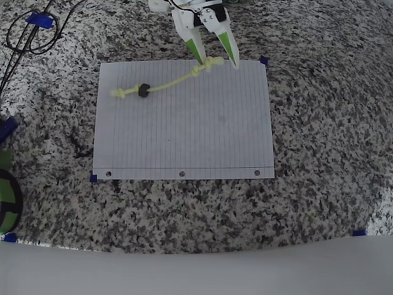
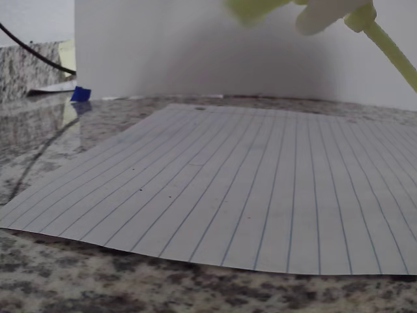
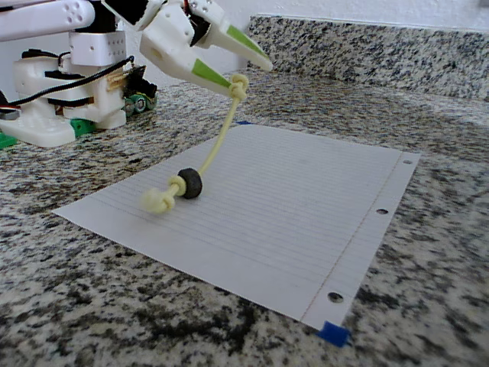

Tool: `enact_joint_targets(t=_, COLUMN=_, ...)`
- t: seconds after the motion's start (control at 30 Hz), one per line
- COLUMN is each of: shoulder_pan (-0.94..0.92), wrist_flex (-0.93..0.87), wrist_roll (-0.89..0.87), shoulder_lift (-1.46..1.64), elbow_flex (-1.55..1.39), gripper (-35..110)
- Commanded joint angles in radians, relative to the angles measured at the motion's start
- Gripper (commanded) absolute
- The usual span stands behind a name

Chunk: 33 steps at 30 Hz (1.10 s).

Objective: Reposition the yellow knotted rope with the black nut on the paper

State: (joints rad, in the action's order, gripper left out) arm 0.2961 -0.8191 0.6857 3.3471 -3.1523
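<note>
The white lined paper [image 1: 184, 135] lies flat on the granite counter, its punched holes along the near edge in the overhead view. Across its far part lies the yellow knotted rope [image 1: 169, 83], threaded through the black nut [image 1: 144, 90]. In the fixed view the rope [image 3: 218, 141] climbs from the nut [image 3: 190, 183] to a knot at the tip of the lower finger [image 3: 218, 79], raised off the paper [image 3: 290, 206]. My gripper [image 1: 218, 61] hovers over the sheet's far edge with its jaws spread wide. The wrist view catches the rope [image 2: 391, 52] at the top right.
Black cables [image 1: 27, 37] loop at the counter's far left corner. Blue tape bits [image 1: 264, 60] mark the sheet's corners. A green and black object [image 1: 6, 196] sits at the left edge. The arm's white base [image 3: 61, 107] stands behind the sheet, before a pale wall [image 3: 382, 46].
</note>
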Motion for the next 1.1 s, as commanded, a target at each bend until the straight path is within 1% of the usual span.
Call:
enact_joint_targets(t=0.0, shoulder_pan=0.026, wrist_flex=0.017, wrist_roll=0.097, shoulder_lift=0.037, elbow_flex=-0.011, gripper=68)
enact_joint_targets(t=0.07, shoulder_pan=0.029, wrist_flex=0.074, wrist_roll=0.213, shoulder_lift=0.057, elbow_flex=-0.012, gripper=67)
enact_joint_targets(t=0.13, shoulder_pan=0.034, wrist_flex=0.097, wrist_roll=0.285, shoulder_lift=0.06, elbow_flex=-0.011, gripper=64)
enact_joint_targets(t=0.2, shoulder_pan=0.034, wrist_flex=0.097, wrist_roll=0.368, shoulder_lift=0.061, elbow_flex=-0.012, gripper=61)
enact_joint_targets(t=0.4, shoulder_pan=0.044, wrist_flex=0.094, wrist_roll=0.58, shoulder_lift=0.061, elbow_flex=-0.014, gripper=60)
enact_joint_targets(t=0.63, shoulder_pan=0.061, wrist_flex=0.091, wrist_roll=0.959, shoulder_lift=0.061, elbow_flex=-0.023, gripper=60)
enact_joint_targets(t=0.73, shoulder_pan=0.08, wrist_flex=0.078, wrist_roll=1.039, shoulder_lift=0.058, elbow_flex=-0.026, gripper=62)
enact_joint_targets(t=0.93, shoulder_pan=0.097, wrist_flex=-0.005, wrist_roll=1.095, shoulder_lift=0.023, elbow_flex=-0.04, gripper=63)
enact_joint_targets(t=1.07, shoulder_pan=0.124, wrist_flex=0.031, wrist_roll=1.143, shoulder_lift=0.021, elbow_flex=-0.044, gripper=63)
